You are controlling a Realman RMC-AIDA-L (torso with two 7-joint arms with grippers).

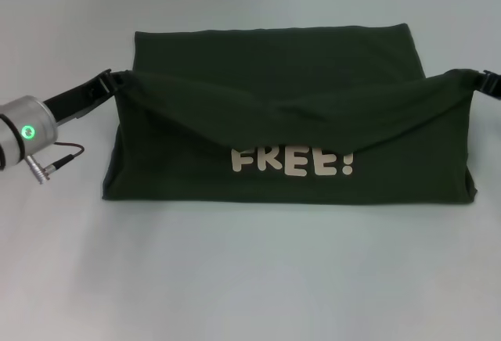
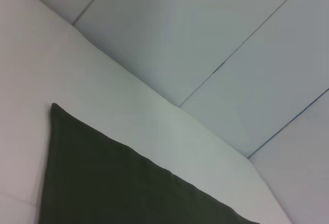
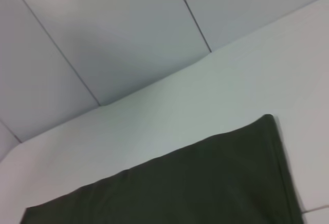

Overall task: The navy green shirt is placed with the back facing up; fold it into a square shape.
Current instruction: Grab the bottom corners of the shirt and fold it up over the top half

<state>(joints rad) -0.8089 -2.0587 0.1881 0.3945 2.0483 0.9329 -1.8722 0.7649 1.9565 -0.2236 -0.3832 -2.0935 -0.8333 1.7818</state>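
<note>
Left claw reaches in from the left side of the head view and is clamped on the left end of a raised edge of the navy green shirt, the dark fingers pinching the cloth where it comes to a peak. The shirt lies across the middle of the pale table, already narrowed to a wide rectangle, so the sleeves look to be tucked in, though that cannot be confirmed. The held edge sags in a shallow curve between the 2 arms and hangs over the lower panel, which shows the cream lettering "FREE!", so the shirt is not plain. Behind the lifted edge a flat band of cloth rests on the table. Right claw is clamped on the right end of the same edge, only partly in view at the frame's edge. Both wrist views show only a flat corner of dark cloth on the table and no fingers.

By my judgement the fold is roughly midway: 1 lengthwise fold is in the air and not yet laid down. Left to do: lay this edge flat, release, then fold the wide rectangle across to reach a square.
</note>
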